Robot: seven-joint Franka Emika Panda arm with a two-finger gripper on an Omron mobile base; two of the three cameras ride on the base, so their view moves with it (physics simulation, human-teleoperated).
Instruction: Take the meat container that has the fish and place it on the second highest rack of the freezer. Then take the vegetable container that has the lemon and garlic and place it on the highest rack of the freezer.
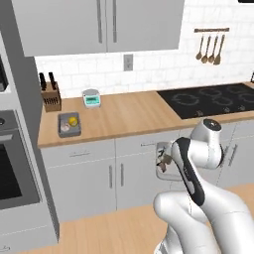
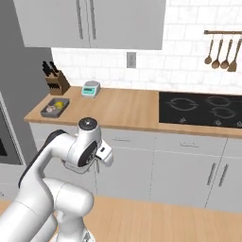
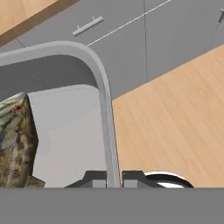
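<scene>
The hand [image 3: 113, 177] is clamped on the rim of the meat container [image 3: 103, 87] holding the fish [image 3: 15, 144]; the container should be kept level in transit to the freezer's second highest rack.

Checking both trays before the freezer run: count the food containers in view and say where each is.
2. The fish container is held by the tool, shut on its rim, in front of the cabinets. The lemon and garlic container sits on the counter near the knife block.

Arm folded low in front of base, elbow up; gripper [image 3: 113, 177] with 2 fingers clamped tight on tray [image 3: 107, 113] rim.
</scene>
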